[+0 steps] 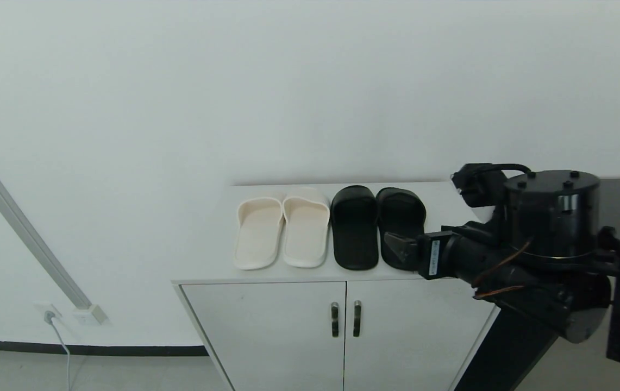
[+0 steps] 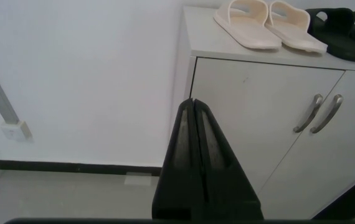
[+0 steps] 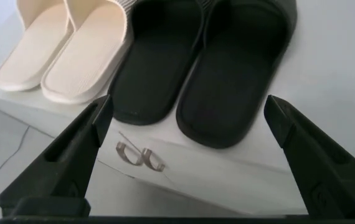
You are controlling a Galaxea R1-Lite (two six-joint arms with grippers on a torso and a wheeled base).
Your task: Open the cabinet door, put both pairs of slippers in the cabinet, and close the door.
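Both pairs on the cabinet [image 1: 451, 202] top, doors [image 1: 266, 331] shut.
The black slippers [image 1: 354, 228] sit right of the cream slippers [image 1: 304, 228], side by side, toes to the wall [image 1: 310, 81]. In the head view my right gripper [image 1: 396, 247] covers the outer black heel. Its fingers are spread wide just before the black heels, holding nothing. My left gripper [image 2: 194, 109], fingers pressed together, hangs low off the cabinet's left front corner.

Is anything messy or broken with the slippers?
Nothing stands out. The cream rubbery slippers and black rubbery slippers sit in a neat row on the white two-door cabinet, both doors shut.
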